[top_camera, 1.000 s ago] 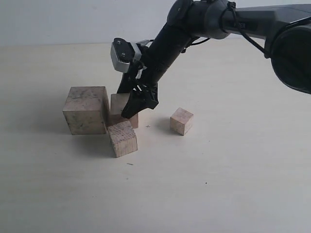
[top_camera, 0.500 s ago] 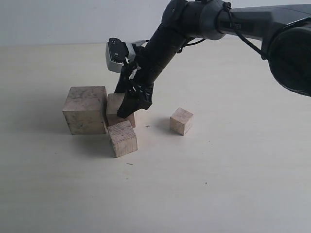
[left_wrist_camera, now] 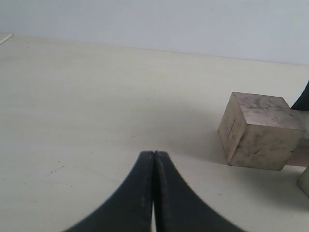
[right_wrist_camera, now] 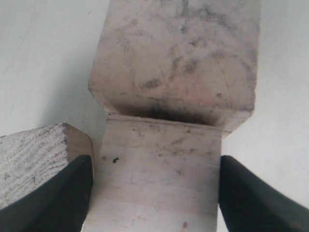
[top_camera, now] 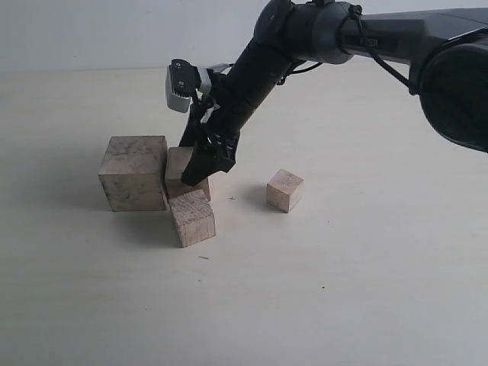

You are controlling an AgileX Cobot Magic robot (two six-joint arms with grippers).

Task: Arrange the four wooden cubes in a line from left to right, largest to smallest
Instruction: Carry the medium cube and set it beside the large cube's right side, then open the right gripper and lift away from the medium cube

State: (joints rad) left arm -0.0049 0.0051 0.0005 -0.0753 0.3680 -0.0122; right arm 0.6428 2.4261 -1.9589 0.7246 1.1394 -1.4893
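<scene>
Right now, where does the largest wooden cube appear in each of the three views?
Exterior view: largest cube left of centre, leftmost of the group.
Left wrist view: at the right side, beyond the shut left gripper.
Right wrist view: fills the upper part of the picture.
Shared landmark: the neighbouring cube against its side, between the right gripper's fingers; only a sliver shows at the left wrist view's right edge.

Right arm (top_camera: 255, 72): glossy black tubes, dark-grey rounded joints, black cables, a silver camera box (top_camera: 180, 85) at the wrist's 9 o'clock. Left claw (left_wrist_camera: 153, 159) and right claw (top_camera: 194, 177): 2 matte-black curved fingers each.
</scene>
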